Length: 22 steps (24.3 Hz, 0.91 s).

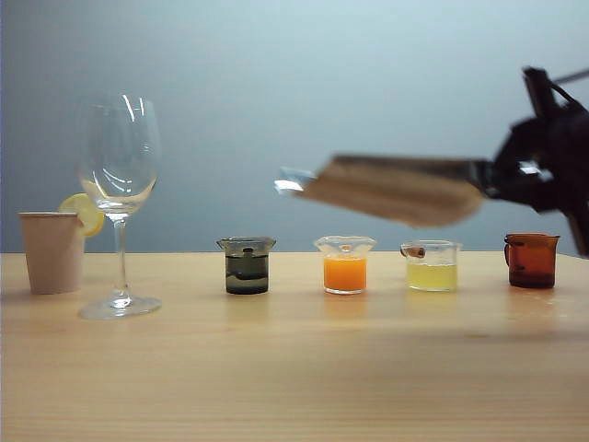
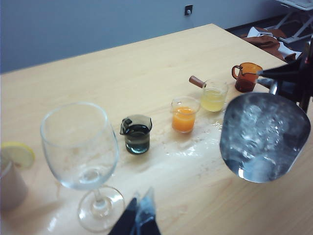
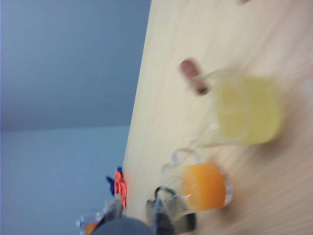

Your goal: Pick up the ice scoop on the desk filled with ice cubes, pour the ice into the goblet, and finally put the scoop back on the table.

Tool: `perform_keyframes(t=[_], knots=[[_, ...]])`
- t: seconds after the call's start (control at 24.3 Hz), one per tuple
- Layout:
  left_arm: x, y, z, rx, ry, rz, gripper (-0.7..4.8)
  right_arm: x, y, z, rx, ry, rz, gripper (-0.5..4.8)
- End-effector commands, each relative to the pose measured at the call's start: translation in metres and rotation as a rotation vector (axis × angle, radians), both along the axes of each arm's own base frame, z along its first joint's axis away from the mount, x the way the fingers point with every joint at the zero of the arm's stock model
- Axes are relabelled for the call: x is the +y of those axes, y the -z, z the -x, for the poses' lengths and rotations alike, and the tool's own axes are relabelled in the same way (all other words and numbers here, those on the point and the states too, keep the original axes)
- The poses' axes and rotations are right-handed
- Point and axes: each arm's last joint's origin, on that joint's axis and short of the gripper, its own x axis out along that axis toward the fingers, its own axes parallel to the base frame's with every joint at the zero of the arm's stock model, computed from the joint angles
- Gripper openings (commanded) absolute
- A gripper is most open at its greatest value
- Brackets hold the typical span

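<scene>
The ice scoop [image 1: 391,189] hangs in the air above the row of beakers, its long axis close to level across the exterior view. Its open mouth points left toward the goblet [image 1: 119,198]; the handle end runs right into the right gripper [image 1: 515,177], which is pinched tight on it. The scoop is blurred there, so its exact tilt is hard to judge.

From the left wrist view the scoop's bowl [image 2: 264,137] holds ice cubes [image 2: 254,129], heaped and glinting. The goblet stands upright and empty on the table [image 1: 294,368], well apart from the scoop, beside a paper cup [image 1: 52,250] with a lemon slice [image 1: 83,212] on its rim.

Along the table stand a dark beaker [image 1: 246,265], an orange beaker [image 1: 345,264], a yellow beaker [image 1: 432,265] and an amber jug [image 1: 531,260].

The left gripper [image 2: 138,218] is held high above the table, fingers pressed together, holding nothing.
</scene>
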Motion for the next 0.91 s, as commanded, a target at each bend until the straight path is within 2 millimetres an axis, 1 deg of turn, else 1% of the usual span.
perform_keyframes(t=[0.04,0.08,0.12,0.16,0.25,0.29,0.33,0.41,0.45,0.54,0.7,0.91], knots=[[0.001,0.000,0.001,0.027,-0.018,0.024,-0.04,0.016,-0.026,-0.013,-0.010,-0.016,-0.001,-0.09],[0.001,0.001,0.001,0.031,-0.019,0.022,-0.04,0.021,-0.034,-0.017,-0.010,-0.021,0.008,-0.09],[0.001,0.002,0.001,0.037,-0.022,0.017,-0.04,0.027,-0.047,-0.023,-0.015,-0.027,0.024,-0.09],[0.001,0.002,0.001,0.046,-0.023,0.016,-0.04,0.029,-0.055,-0.027,-0.015,-0.028,0.026,-0.09],[0.003,0.003,0.001,0.067,-0.083,0.023,-0.04,0.034,-0.084,-0.037,-0.025,-0.038,0.023,-0.09],[0.003,0.003,0.001,0.068,-0.094,0.018,-0.04,0.035,-0.090,-0.040,-0.033,-0.040,0.024,-0.09],[0.004,0.001,0.002,0.066,-0.111,0.004,-0.04,0.036,-0.104,-0.045,-0.060,-0.039,0.045,-0.09],[0.005,-0.003,0.002,0.061,-0.124,-0.002,-0.04,0.039,-0.117,-0.052,-0.072,-0.047,0.044,-0.09],[0.005,-0.008,0.002,0.055,-0.124,0.002,-0.04,0.041,-0.128,-0.061,-0.086,-0.058,0.038,-0.09],[0.004,-0.013,-0.001,0.057,-0.132,-0.002,-0.04,0.045,-0.138,-0.069,-0.100,-0.066,0.028,-0.09],[-0.001,-0.019,-0.010,0.068,-0.137,-0.027,-0.04,0.059,-0.151,-0.086,-0.120,-0.093,0.016,-0.09],[-0.005,-0.024,-0.019,0.057,-0.131,-0.057,-0.04,0.085,-0.160,-0.110,-0.130,-0.137,-0.004,-0.09]])
